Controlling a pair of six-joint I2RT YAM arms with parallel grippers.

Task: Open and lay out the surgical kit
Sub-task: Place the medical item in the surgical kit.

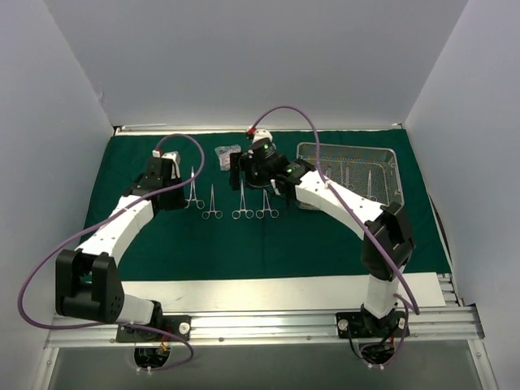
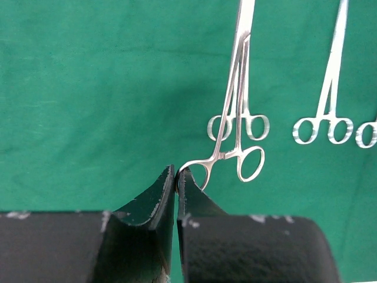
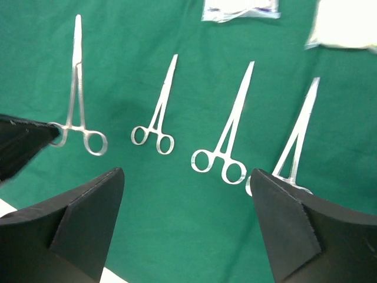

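While the left gripper (image 2: 177, 174) stands pressed shut on one ring handle of a steel clamp (image 2: 227, 154), the right gripper (image 3: 187, 174) hangs over the cloth with its fingers (image 3: 88, 218) spread wide and nothing between them. The green cloth (image 1: 162, 244) lies spread flat over the table. The steel clamp is at the cloth's left part, its tip pointing away from the arms. In the left wrist view it crosses a second clamp (image 2: 268, 127) that lies on the cloth under it. To the right of these, two more clamps (image 3: 162, 100) lie side by side in a row with a gap between them, handles toward the arms. The right gripper's right finger covers part of the ring handle of the last clamp (image 3: 300, 127). A clear packet (image 1: 223, 153) lies beyond the row, near the cloth's far edge. The wire tray (image 1: 347, 147) sits on the far right part of the cloth, with a few slim steel tools in it, too small to tell apart.
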